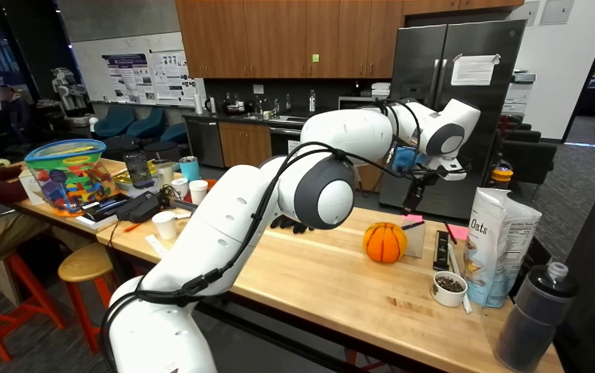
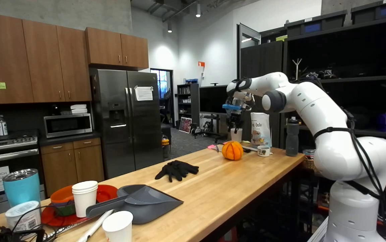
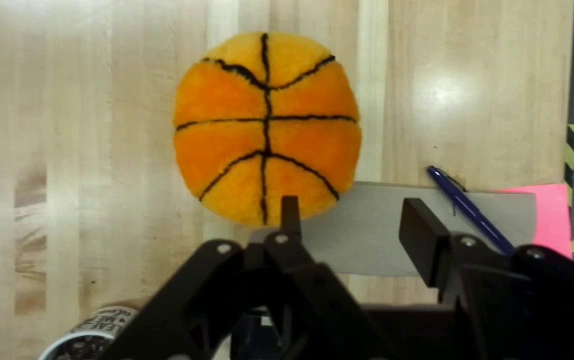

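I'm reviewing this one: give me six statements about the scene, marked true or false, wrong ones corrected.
1. The gripper is open. True.
2. It holds the orange ball. False: the ball rests on the table, outside the jaws.
3. A blue pen lies on the pale box. True.
4. The black gloves lie on the floor. False: they lie on the table.
5. The oats bag stands upright. True.
6. The white cup near it is empty. False: it holds dark bits.

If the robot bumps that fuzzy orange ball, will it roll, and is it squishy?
The orange ball might roll, since it looks round and sits on a flat wooden table. It may squash a little when squeezed, because it looks fuzzy, like a plush toy.
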You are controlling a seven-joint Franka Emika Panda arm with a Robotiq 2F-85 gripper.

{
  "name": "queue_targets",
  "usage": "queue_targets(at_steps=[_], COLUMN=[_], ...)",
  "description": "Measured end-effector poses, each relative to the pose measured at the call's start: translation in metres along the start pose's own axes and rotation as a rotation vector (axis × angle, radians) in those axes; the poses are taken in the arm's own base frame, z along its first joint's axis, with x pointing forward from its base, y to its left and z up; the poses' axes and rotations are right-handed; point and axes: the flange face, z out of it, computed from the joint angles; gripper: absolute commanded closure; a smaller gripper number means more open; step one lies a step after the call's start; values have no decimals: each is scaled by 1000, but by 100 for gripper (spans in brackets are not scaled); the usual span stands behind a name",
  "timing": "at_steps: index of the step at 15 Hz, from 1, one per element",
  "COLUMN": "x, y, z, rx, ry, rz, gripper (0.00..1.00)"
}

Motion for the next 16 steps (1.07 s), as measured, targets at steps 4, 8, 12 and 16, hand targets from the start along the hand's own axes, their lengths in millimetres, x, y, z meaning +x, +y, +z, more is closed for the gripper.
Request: queue_targets(at_steps=[4,8,12,16], x=[1,8,16,24], y=[9,12,12,16], z=[2,13,33,38], rx=[-85,-118,-143,-148], ry=[-29,-46,-58,-62], rz=[28,36,40,46], gripper=[1,0,0,0])
